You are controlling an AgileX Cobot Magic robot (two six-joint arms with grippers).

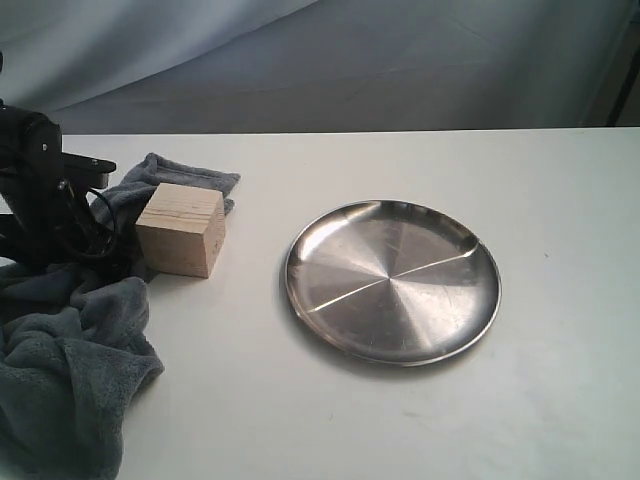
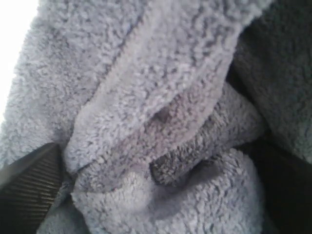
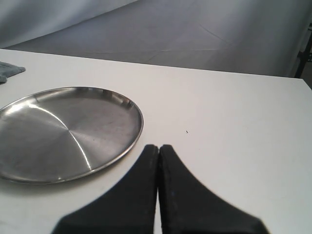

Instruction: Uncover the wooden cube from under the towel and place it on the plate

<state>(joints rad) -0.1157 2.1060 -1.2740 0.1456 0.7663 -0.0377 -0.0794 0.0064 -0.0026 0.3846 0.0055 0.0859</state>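
Note:
The wooden cube [image 1: 181, 229] stands uncovered on the white table, left of the plate [image 1: 392, 280], which holds nothing. The dark-grey towel [image 1: 60, 380] lies bunched behind and left of the cube and spills over the table's front-left. My left arm [image 1: 40, 190] reaches down into the towel just left of the cube. In the left wrist view the left gripper [image 2: 156, 195] is open, its ribbed finger [image 2: 29, 187] far to one side and loose towel [image 2: 161, 87] folds between the jaws. My right gripper [image 3: 158, 147] is shut and empty, hovering beside the plate [image 3: 63, 131].
A grey cloth backdrop [image 1: 400, 60] hangs behind the table's far edge. A corner of the towel [image 3: 7, 70] shows beyond the plate in the right wrist view. White table [image 1: 560, 200] surface lies right of the plate.

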